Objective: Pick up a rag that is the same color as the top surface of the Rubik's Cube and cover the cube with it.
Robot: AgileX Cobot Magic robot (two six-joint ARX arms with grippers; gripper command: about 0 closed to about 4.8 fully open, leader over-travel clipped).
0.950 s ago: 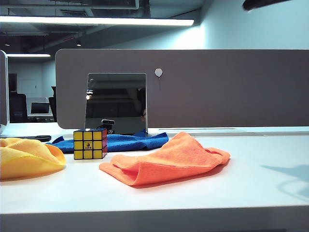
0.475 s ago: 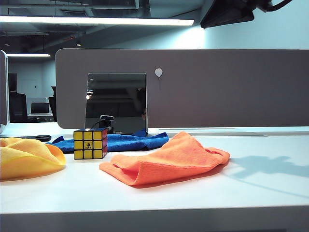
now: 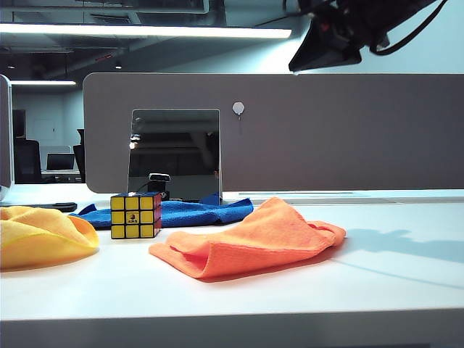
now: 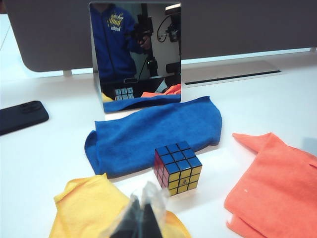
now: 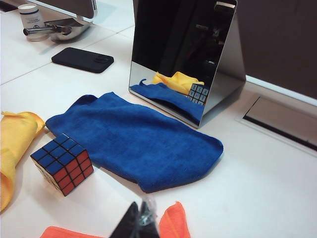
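Overhead, right gripper hung high at upper right, fingertips pressed together, empty; left gripper likewise clenched, empty, above the yellow cloth. Rag: deep blue microfibre, lying flat before the mirror, just behind the Rubik's Cube. Cube: blue top, yellow front with small unreadable centre logo, red side. Orange cloth at right.

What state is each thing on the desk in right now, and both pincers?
Rubik's Cube: uncovered, blue face up.
blue rag: spread flat behind the cube.
orange cloth: folded loosely.
yellow cloth: bunched.
left pincer: shut, empty.
right pincer: shut, empty, above the table.
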